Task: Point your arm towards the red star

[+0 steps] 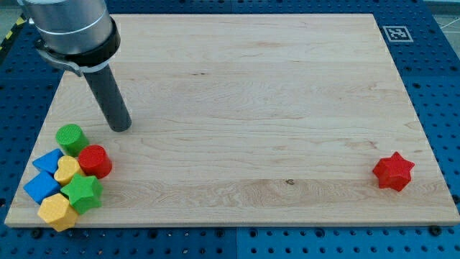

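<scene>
My tip [121, 128] is resting on the wooden worktop [237, 86] near the view's left edge; the arm is ending in a plain dark rod, so there are no fingers to spread or close. The red star [394, 172] is lying far off toward the view's right and a little lower than my tip, well apart from it, near the worktop's bottom right corner. Just below my tip and slightly to the view's left, a green cylinder [70, 138] is sitting, with a red cylinder [95, 161] just beside it. Further down, a yellow heart [67, 170], two blue blocks [47, 162] [40, 188], a green star [83, 193] and a yellow hexagonal block [57, 211] are crowding together, touching. A black-and-white square marker [396, 33] is lying beyond the worktop's top right corner; no readable writing is showing.
</scene>
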`<state>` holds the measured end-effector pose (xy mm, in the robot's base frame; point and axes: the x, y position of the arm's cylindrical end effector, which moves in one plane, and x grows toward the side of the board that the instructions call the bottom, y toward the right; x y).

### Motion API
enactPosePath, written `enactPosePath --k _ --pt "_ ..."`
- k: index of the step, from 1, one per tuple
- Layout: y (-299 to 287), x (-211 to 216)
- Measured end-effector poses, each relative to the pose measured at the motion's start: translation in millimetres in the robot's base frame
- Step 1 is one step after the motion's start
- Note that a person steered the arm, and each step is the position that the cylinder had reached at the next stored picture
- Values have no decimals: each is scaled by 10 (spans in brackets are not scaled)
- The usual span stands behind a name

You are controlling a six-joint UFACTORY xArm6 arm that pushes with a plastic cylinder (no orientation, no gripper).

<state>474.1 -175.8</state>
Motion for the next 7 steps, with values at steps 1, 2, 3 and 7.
enactPosePath --k 1,2,3,7 --pt "179 -27" --pt "904 -27" --pt "1826 117" --pt "3176 1428"
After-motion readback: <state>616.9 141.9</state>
